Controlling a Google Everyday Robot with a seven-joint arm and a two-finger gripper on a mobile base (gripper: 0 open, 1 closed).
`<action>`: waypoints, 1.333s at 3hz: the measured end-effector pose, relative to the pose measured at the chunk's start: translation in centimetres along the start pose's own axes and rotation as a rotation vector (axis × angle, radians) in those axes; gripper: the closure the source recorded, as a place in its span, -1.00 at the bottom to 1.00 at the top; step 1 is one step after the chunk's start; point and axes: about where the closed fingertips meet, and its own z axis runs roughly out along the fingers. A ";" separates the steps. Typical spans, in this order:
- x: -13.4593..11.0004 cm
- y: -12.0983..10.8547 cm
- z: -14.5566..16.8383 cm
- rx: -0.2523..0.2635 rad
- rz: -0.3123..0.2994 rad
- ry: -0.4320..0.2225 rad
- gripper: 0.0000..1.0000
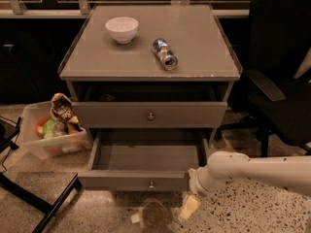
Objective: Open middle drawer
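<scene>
Judging by the middle drawer (116, 181) sitting pulled well out below the closed drawer (112, 115), pretty much done, so just easing the gripper (189, 207), low by the front's right end and off the knob (151, 184) (can't tell if open or closed), straight back without nudging it shut.

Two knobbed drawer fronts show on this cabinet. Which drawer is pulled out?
The middle drawer, the lower front: pulled out, its grey inside showing, while the upper drawer sits further back. The end effector hangs by the open drawer's right front corner.
</scene>
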 end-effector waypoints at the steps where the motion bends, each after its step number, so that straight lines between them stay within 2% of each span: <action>1: 0.9 2.2 -0.1 -0.050 0.015 0.023 -0.96; 2: 2.2 3.0 0.6 -0.112 0.033 0.027 -0.59; 3: 2.3 3.3 0.4 -0.114 0.031 0.024 -0.64; 4: 1.3 3.3 -0.7 -0.072 0.009 0.023 -1.00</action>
